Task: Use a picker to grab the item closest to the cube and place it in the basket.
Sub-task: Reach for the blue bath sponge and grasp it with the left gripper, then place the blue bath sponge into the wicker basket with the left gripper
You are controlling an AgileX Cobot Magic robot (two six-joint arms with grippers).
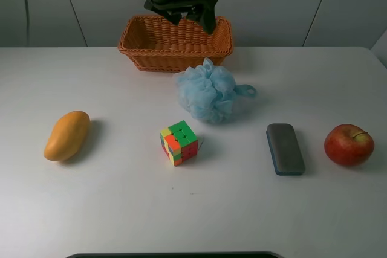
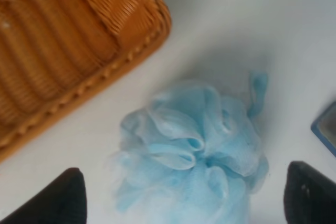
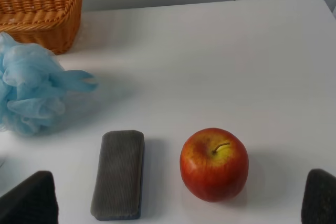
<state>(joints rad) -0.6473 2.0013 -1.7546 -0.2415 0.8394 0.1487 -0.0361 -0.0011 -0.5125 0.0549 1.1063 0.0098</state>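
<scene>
A multicoloured cube (image 1: pixel 179 142) sits near the table's middle. The thing nearest to it is a light blue mesh bath puff (image 1: pixel 208 92), just behind it and in front of the wicker basket (image 1: pixel 175 58). My left gripper (image 1: pixel 192 19) hangs open and empty over the basket's front right part. In the left wrist view the puff (image 2: pixel 194 150) lies between the two wide-apart fingers (image 2: pixel 52 198), below them, with the basket's corner (image 2: pixel 63 40) beside it. My right gripper (image 3: pixel 173 203) is open and empty; it does not show in the exterior high view.
A mango (image 1: pixel 67 135) lies at the left. A grey board eraser (image 1: pixel 285 148) and a red apple (image 1: pixel 349 144) lie at the right; the right wrist view also shows the eraser (image 3: pixel 118 174), the apple (image 3: pixel 213 163) and the puff (image 3: pixel 29 90).
</scene>
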